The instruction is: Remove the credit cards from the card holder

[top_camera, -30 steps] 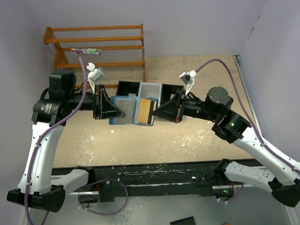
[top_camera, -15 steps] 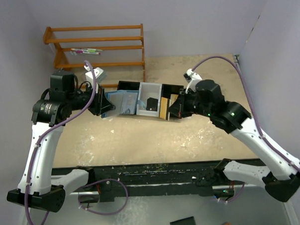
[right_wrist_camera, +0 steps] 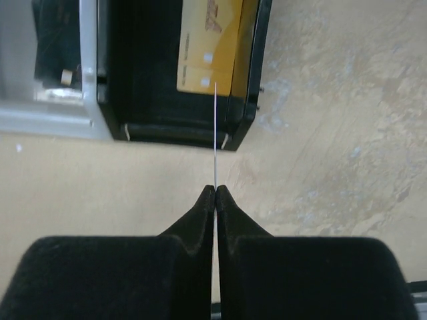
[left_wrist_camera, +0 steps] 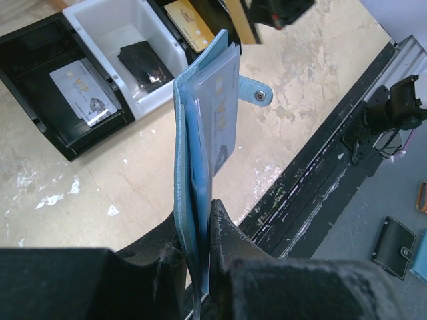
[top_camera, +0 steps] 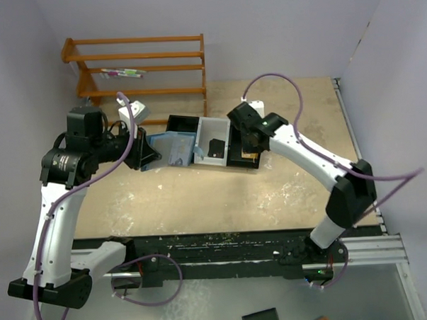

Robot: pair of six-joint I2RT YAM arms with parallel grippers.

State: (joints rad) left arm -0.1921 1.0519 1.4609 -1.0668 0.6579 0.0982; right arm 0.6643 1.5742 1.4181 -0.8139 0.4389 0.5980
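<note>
Left claw: clenched on the near edge of the card holder, which is held upright above the table, left of the tray.
Card holder: blue, folded partly open, with a snap tab at its right; a pale card is seen in a clear pocket, its print too blurred to be read.
Tray, left black compartment: a grey card is lying flat; "VIP" can be read on it, in the left wrist view only.
Tray, middle white compartment: a black item is held.
Tray, right black compartment: a gold card is lying flat, its dark logo unreadable.
Right claw: pinched shut on a thin card, above the tray's near right corner.
Thin card: seen edge-on as a pale line in the right wrist view, so no face or colour can be told.
</note>
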